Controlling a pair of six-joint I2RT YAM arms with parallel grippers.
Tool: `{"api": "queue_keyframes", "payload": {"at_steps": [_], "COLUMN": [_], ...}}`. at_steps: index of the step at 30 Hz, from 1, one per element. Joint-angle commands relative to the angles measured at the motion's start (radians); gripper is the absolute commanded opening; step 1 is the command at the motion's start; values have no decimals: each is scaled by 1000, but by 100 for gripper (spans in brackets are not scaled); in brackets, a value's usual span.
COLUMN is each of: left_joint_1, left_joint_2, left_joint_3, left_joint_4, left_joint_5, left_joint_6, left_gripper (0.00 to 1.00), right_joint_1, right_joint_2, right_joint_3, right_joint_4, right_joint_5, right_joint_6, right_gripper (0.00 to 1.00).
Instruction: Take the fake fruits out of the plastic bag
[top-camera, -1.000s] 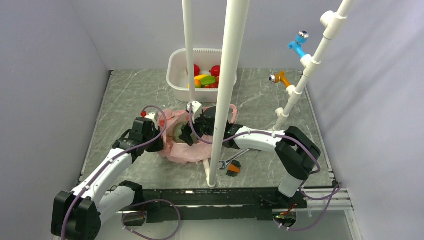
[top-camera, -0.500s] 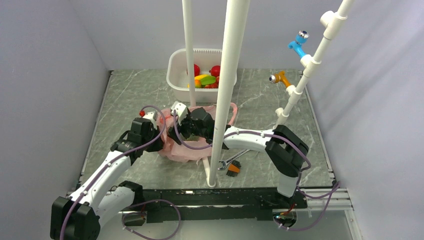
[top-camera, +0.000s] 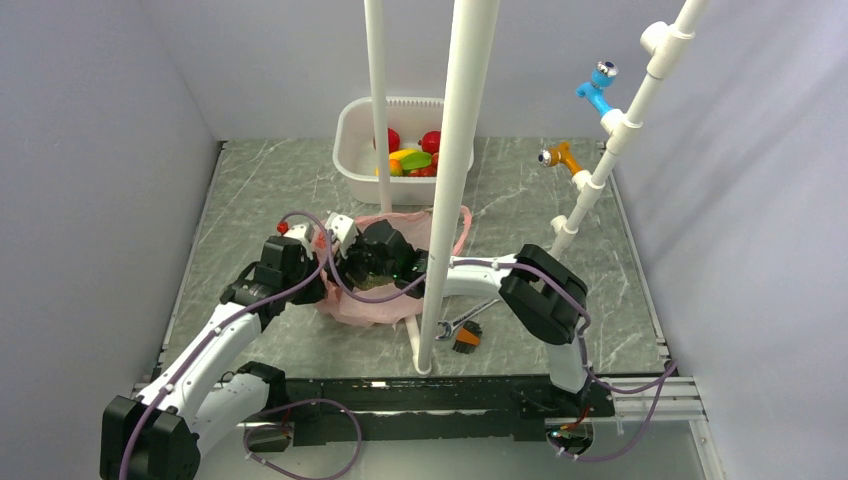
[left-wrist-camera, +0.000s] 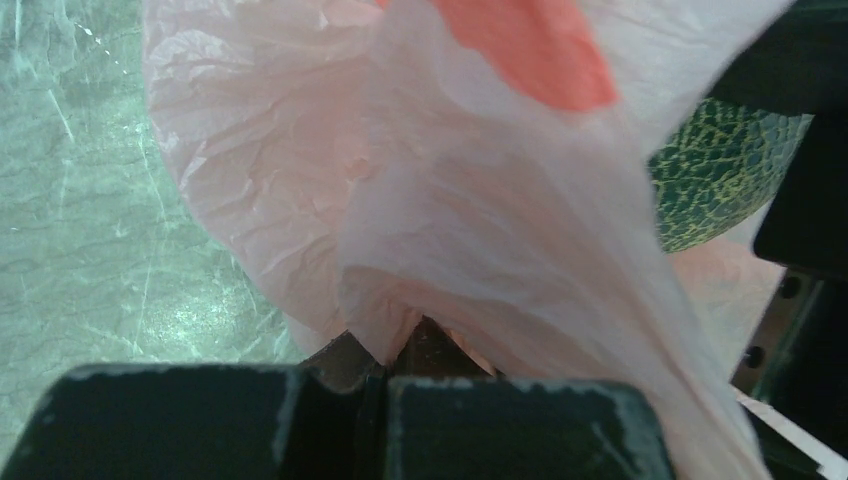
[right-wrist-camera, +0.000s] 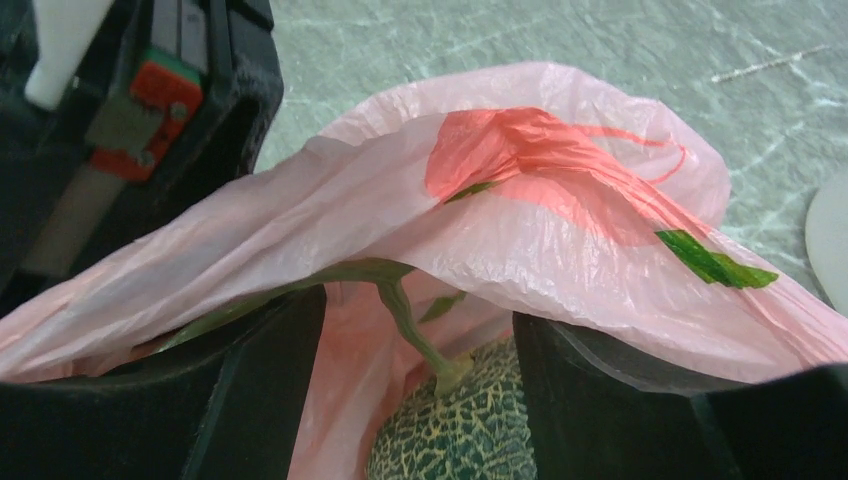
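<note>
Left jaws: pinched together on a fold of the pink plastic bag (left-wrist-camera: 480, 250), at the bag's left edge. Right jaws: apart, inside the bag's opening, one finger on each side of a netted green melon (right-wrist-camera: 455, 440); can't tell whether either finger touches it. Melon inside the bag, stem showing, film draped over the top. Bag crumpled on the table (top-camera: 260, 190), one loop handle sticking out on the bag's far right. Just behind the bag: white tub (top-camera: 350, 150) holding more fake fruits (top-camera: 415, 160), red, yellow and green pieces. Near the bag's front right corner: silver wrench (top-camera: 460, 332), flat on the table. White pole (top-camera: 445, 200) crossing the bag's right side in the top view, hiding part of the right arm.
</note>
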Motion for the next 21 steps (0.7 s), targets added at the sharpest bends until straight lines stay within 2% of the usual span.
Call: {"api": "queue_keyframes", "payload": {"at_steps": [1,4,9,11,13,14,15,16,21], "left_joint_1": [2,2,2,2,2,2,2,2,2], "left_joint_2": [-3,-12,-42,-67,-89,-98,-104,-107,-109], "left_joint_3": [7,21,66,72,72,70,69,68,66], "left_joint_4": [11,-10,-115,-128,-121,-115,-108,-104,-124], "left_joint_5": [8,-8,-106,-132,-143,-142,-140,-136,-151], "left_joint_6": [-12,-26,-77,-88,-96,-97,-98,-99,-108], "left_gripper": [0,0,0,0,0,0,0,0,0], "right_joint_1": [9,8,8,7,4,4,4,3,0], "right_joint_2": [56,62,-4,-38,-61,-63,-61,-51,-59], "right_joint_3": [74,88,32,-19,-65,-79,-75,-53,-32], "right_joint_4": [73,78,64,85,132,146,135,106,59], "right_joint_5": [27,17,-28,-86,-142,-162,-158,-158,-132], "right_joint_6": [18,27,48,44,36,32,37,43,89], "right_gripper": [67,57,54,49,39,19,3,0,0]}}
